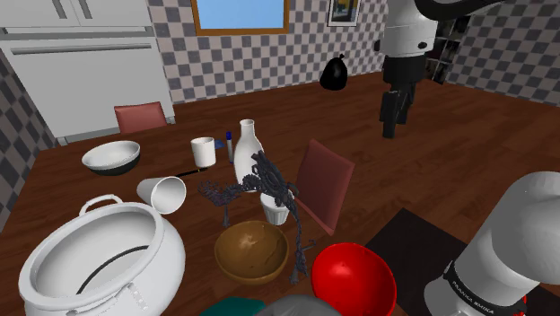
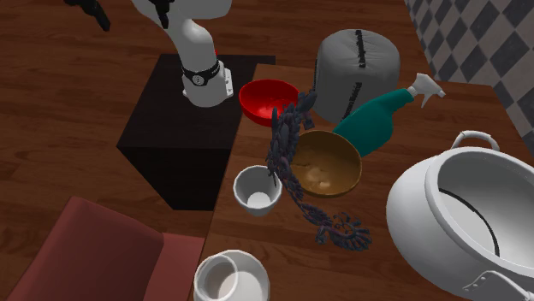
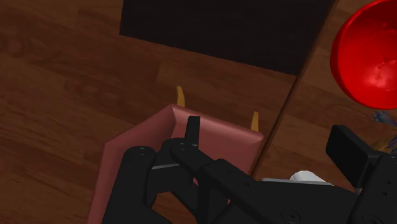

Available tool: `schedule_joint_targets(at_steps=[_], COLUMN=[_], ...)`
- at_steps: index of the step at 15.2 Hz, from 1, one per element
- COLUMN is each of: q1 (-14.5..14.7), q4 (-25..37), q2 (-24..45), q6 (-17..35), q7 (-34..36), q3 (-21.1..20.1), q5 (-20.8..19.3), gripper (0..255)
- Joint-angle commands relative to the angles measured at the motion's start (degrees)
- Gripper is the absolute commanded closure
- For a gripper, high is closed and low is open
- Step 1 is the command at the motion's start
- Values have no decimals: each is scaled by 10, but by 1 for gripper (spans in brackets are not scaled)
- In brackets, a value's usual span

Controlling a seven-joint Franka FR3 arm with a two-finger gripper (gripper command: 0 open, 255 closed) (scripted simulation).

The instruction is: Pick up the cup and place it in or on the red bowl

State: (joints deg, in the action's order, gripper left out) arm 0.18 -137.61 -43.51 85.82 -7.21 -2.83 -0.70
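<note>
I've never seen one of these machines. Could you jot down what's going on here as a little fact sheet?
Place: cluttered wooden table in a house
Pincer: open, holding nothing, above a dark red chair beside the table
Cups: three white ones: small cup upright next to the brown bowl, tipped cup on its side, mug upright
Red bowl: at the table's edge by the stand, nothing in it
Progress: no cup lifted yet
</note>
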Motion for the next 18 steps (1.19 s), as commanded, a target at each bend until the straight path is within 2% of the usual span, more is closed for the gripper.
schedule_joint_targets(at_steps=[1, 10, 18], q1=[0, 11, 22], q4=[0, -40, -19], q2=[0, 117, 264], q6=[0, 172, 321], q7=[0, 82, 138], q3=[0, -39, -70], q5=[0, 76, 130], gripper=[0, 0, 0])
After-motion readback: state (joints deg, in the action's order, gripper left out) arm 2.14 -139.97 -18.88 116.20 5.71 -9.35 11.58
